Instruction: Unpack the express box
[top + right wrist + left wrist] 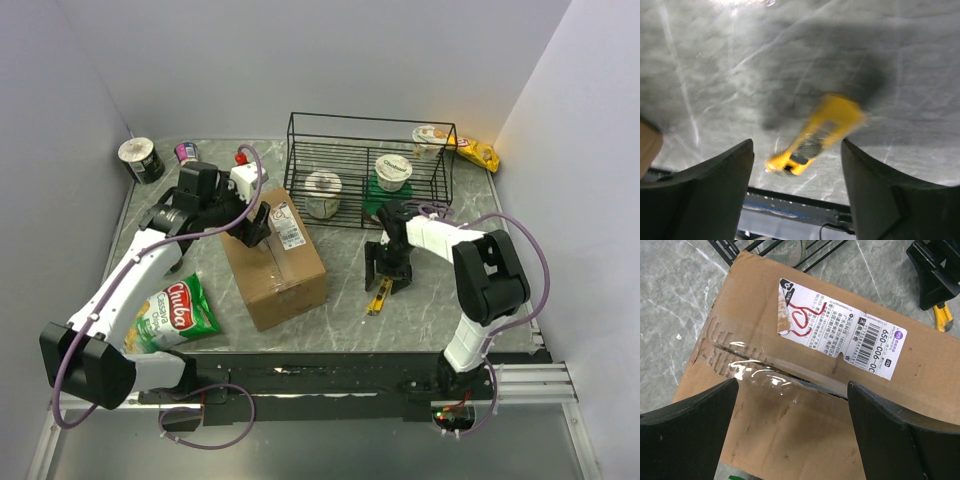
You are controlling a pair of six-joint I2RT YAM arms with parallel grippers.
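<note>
Express box (272, 268) on the marble-patterned table (420, 315), left of centre, just in front of the black wire basket (370, 120), one corner turned toward the arms. Flaps down and flat; white label (840, 337) across the top; clear tape (762, 372) wrinkled along the seam, with a dark slit showing along part of it. Probably stiff at edges and corners, softer in the middle of each flap, and smooth enough underneath to slide on the table under a push; weight impossible to tell from here. Best taken hold of, by this look, at a flap's free edge along the seam, with the other claw pressing the carton down. Left gripper (792, 385) spread to its widest over the box top, straddling the seam, nothing between the fingers. Right gripper (385, 275) likewise wide apart and empty, low over the table to the right of the box. Chips bag (175, 312) flat on the table to the box's left. Yellow utility knife (815, 132) on the table right under the right gripper, blurred, contact not determinable.
</note>
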